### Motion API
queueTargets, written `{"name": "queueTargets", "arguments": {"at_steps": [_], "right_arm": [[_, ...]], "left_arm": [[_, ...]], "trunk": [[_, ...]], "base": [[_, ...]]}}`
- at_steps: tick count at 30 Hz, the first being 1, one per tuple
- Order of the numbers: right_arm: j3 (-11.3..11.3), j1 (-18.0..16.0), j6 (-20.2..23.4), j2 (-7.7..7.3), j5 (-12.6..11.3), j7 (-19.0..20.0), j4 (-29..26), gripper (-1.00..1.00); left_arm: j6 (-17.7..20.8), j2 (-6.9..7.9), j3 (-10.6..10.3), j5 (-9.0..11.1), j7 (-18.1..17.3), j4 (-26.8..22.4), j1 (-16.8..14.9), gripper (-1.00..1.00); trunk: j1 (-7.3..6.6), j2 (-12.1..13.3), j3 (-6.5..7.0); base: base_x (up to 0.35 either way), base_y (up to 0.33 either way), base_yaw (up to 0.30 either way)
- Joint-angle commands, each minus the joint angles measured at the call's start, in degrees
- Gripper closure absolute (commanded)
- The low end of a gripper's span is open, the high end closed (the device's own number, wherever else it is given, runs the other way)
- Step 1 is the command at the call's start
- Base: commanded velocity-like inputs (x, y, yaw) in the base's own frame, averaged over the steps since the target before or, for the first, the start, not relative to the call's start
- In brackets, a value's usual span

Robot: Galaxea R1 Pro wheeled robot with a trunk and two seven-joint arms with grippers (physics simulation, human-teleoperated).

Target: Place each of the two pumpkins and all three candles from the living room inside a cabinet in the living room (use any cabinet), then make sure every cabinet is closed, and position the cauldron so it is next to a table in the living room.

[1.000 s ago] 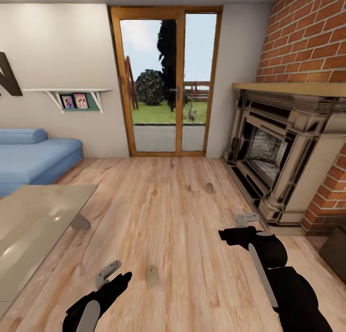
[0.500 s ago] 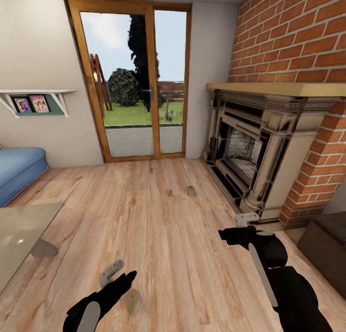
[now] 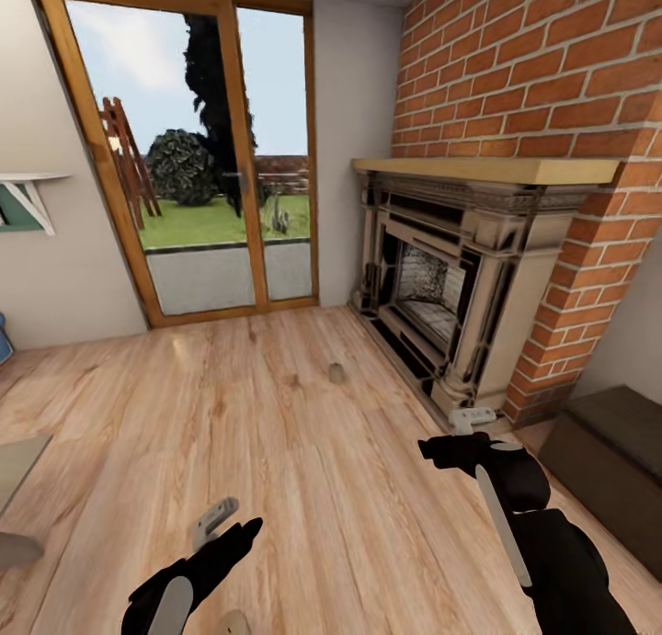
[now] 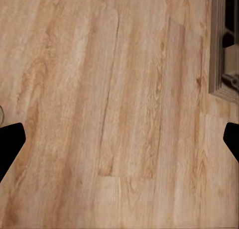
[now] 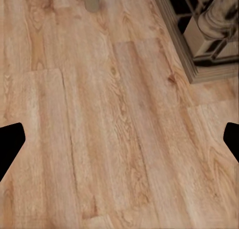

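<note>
Early stage: both candles loose on floor, dark cabinet shut, left end effector and right end effector spread apart, empty

A short tan-beige candle stands upright on the wood floor, in the open, a little in front of the fireplace hearth; the right wrist view shows it too. A second candle sits on the floor at the head view's lower edge, mostly cut off. A long, low dark brown cabinet stands by the brick wall, flat-topped; whether its fronts are shut cannot be told.
</note>
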Motion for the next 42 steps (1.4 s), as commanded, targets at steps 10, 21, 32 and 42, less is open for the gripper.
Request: {"name": "queueTargets", "arguments": {"at_steps": [10,21,32,42], "right_arm": [[-0.9,-0.3,0.4,-0.06,0.1,0.1,0.0,-1.00],[-2.2,-0.4,0.4,-0.07,0.0,0.1,0.0,-1.00],[-2.4,-0.4,0.4,-0.12,0.0,0.1,0.0,-1.00],[-2.4,-0.4,0.3,-0.12,0.0,0.1,0.0,-1.00]], "left_arm": [[0.3,-0.06,0.1,0.7,0.6,-0.1,0.0,-1.00],[0.2,-0.06,0.0,0.7,0.4,-0.2,0.0,-1.00],[-0.1,-0.06,0.6,0.8,0.3,-0.2,0.0,-1.00],[-0.2,-0.06,0.7,0.9,0.3,-0.2,0.0,-1.00]], "trunk": [[0.02,0.0,-0.06],[0.02,0.0,-0.06],[0.02,0.0,-0.06],[0.02,0.0,-0.06]], "base": [[0.049,0.028,-0.300],[0.003,0.002,-0.300],[0.000,0.000,-0.300],[0.000,0.000,-0.300]]}}
